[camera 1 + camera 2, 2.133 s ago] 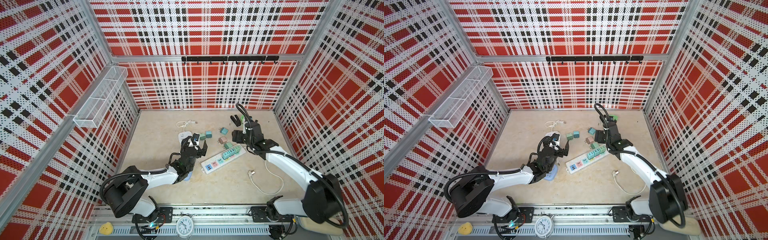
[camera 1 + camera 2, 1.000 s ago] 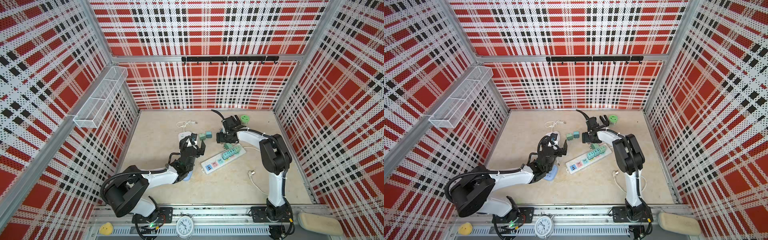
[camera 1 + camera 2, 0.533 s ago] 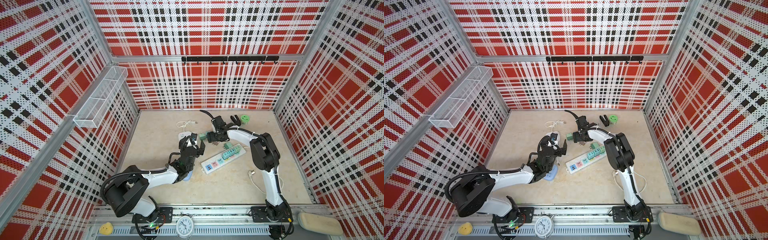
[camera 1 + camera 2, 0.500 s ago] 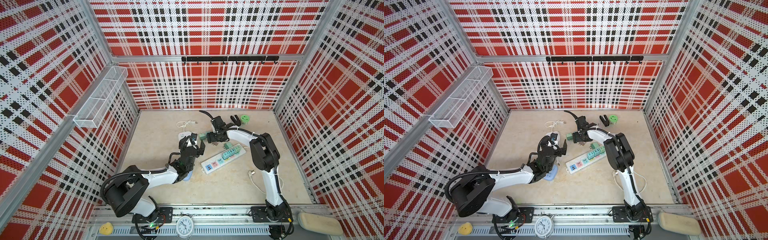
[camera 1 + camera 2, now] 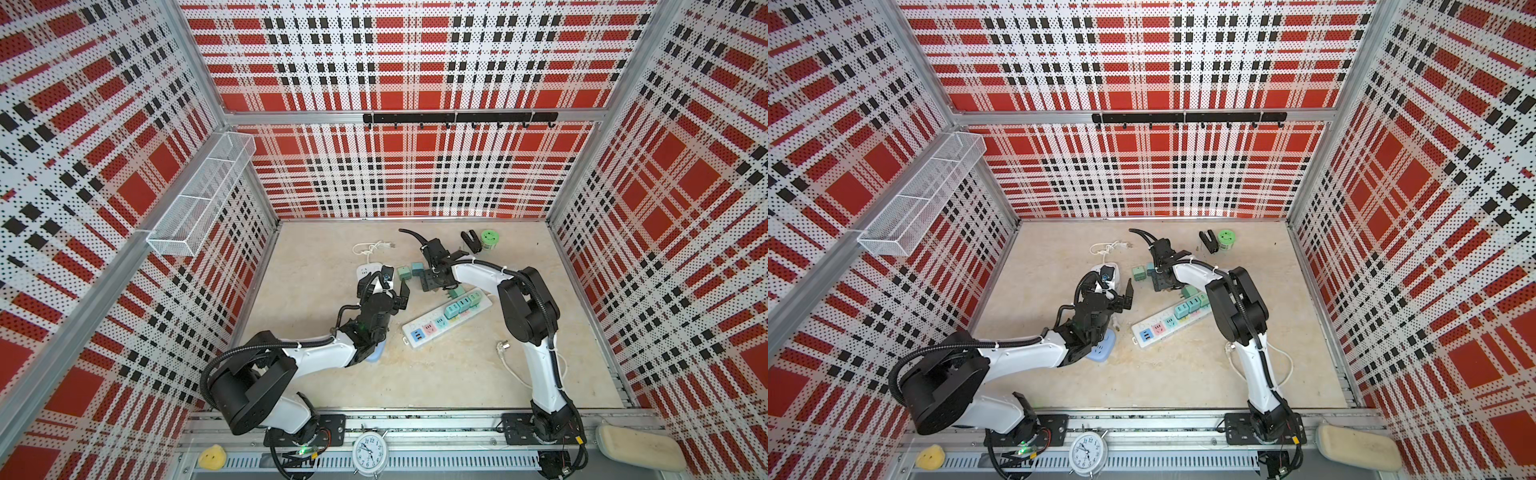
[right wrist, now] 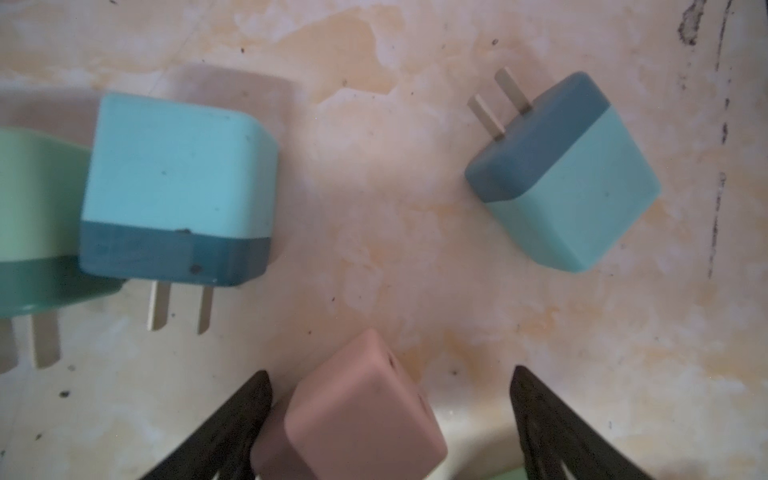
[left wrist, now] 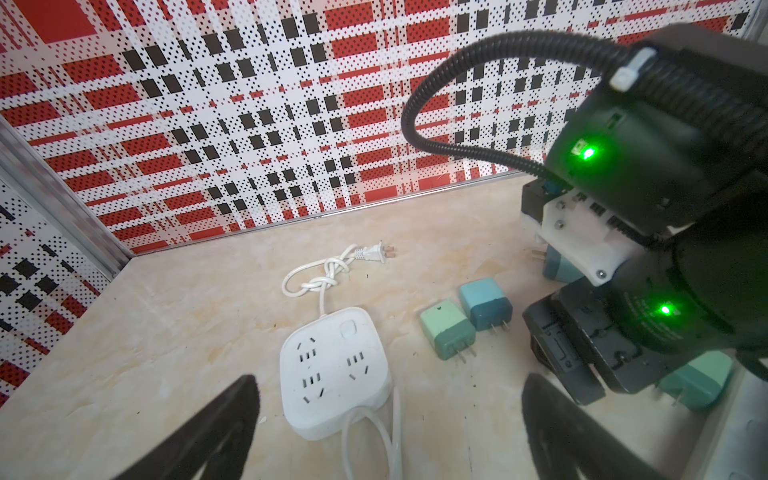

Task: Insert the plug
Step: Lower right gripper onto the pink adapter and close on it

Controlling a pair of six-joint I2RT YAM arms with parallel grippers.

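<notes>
Between right gripper [image 6: 388, 372] fingers, spread apart, clamping nothing: pink charger plug [image 6: 361, 415]. Looks light, rigid, smooth; best pinched squarely on 2 flat sides. Left gripper [image 7: 392, 378] spread wide, empty.

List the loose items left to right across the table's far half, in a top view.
White square socket block, pale green cube plug, two-tone blue cube plug, black clip, green round disc. Long white power strip omitted: it spans several.

Left gripper [image 5: 395, 281] and right gripper [image 6: 390, 376] both spread wide.
</notes>
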